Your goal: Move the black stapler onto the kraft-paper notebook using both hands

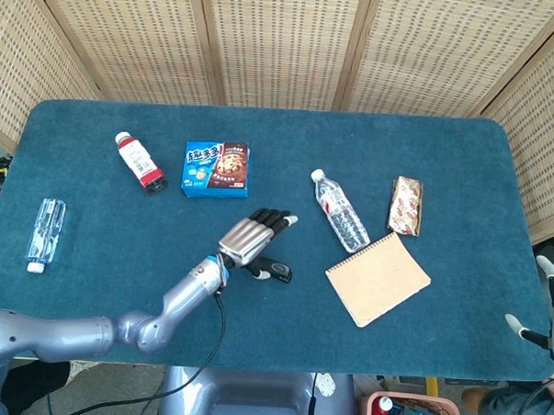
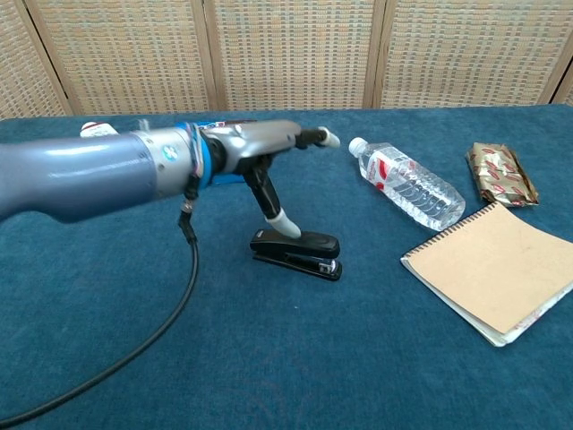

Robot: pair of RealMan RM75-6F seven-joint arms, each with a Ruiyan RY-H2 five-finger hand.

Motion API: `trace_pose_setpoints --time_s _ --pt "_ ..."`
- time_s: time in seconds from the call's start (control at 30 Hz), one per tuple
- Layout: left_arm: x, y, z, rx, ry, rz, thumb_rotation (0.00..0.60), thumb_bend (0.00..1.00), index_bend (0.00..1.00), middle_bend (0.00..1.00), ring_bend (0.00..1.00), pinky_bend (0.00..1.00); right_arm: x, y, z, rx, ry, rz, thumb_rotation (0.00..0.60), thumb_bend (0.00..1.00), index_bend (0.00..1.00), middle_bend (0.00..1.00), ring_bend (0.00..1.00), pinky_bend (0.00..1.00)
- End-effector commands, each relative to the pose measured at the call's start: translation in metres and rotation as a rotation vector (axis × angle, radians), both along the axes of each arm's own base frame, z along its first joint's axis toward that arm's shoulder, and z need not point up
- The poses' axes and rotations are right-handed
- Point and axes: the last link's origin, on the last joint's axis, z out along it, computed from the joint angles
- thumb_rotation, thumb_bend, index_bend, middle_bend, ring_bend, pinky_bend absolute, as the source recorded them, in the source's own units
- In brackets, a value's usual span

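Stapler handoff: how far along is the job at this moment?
Done: the black stapler lies flat on the table mid-way, left of the kraft-paper notebook. In hand: nothing; the left hand is above the stapler with fingers spread, one fingertip at or just above its top. Left: the right hand waits at the table's right edge, and the stapler is not yet on the notebook.

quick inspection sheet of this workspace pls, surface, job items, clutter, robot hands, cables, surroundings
surface: blue cloth table, flat.
job's things: black stapler lying on the cloth, apart from the kraft-paper notebook, which has nothing on it.
clutter: water bottle, gold snack pack, cookie box, red bottle, clear bottle.
robot hands: left robot hand open above the stapler, holding nothing; right robot hand at the table's edge, state unclear.
cables: black cable hanging from the left wrist.
surroundings: woven screen panels behind.
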Motion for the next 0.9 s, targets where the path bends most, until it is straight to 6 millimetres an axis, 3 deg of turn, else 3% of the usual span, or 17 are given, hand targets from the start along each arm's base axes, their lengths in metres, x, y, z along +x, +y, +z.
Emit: trace_pose_setpoints --time_s 0.03,0.1,0.17,0.23,0.37,0.53,0.63,0.9 --pt "-0.027 0.003 0.067 0.166 0.001 0.023 0.600 0.00 0.00 0.00 0.00 0.00 0.001 0.000 -0.002 0.009 0.003 0.004 0.600 0.00 0.07 0.00 0.00 0.00" --pt "-0.049 -0.001 0.091 0.221 -0.001 0.071 0.600 0.00 0.00 0.00 0.00 0.00 0.002 -0.001 -0.004 0.014 0.005 0.007 0.600 0.00 0.07 0.00 0.00 0.00" --pt "-0.086 -0.007 0.121 0.300 0.017 0.157 0.600 0.00 0.00 0.00 0.00 0.00 0.004 -0.002 -0.007 0.029 0.008 0.013 0.600 0.00 0.07 0.00 0.00 0.00" --pt "-0.122 -0.021 0.148 0.373 0.047 0.208 0.600 0.00 0.00 0.00 0.00 0.00 0.006 -0.003 -0.011 0.040 0.013 0.017 0.600 0.00 0.07 0.00 0.00 0.00" --pt "-0.186 -0.053 0.184 0.478 0.103 0.333 0.600 0.00 0.00 0.00 0.00 0.00 0.012 -0.009 -0.019 0.073 -0.006 0.042 0.600 0.00 0.07 0.00 0.00 0.00" --pt "-0.227 -0.082 0.203 0.535 0.143 0.417 0.600 0.00 0.00 0.00 0.00 0.00 0.023 -0.023 -0.027 0.133 -0.043 0.081 0.600 0.00 0.07 0.00 0.00 0.00" --pt "-0.249 -0.101 0.215 0.579 0.160 0.458 0.600 0.00 0.00 0.00 0.00 0.00 0.041 -0.042 -0.034 0.222 -0.074 0.136 0.600 0.00 0.07 0.00 0.00 0.00" --pt "-0.271 -0.115 0.230 0.600 0.146 0.489 0.600 0.00 0.00 0.00 0.00 0.00 0.146 -0.109 -0.061 0.557 -0.212 0.308 0.600 0.00 0.07 0.00 0.00 0.00"
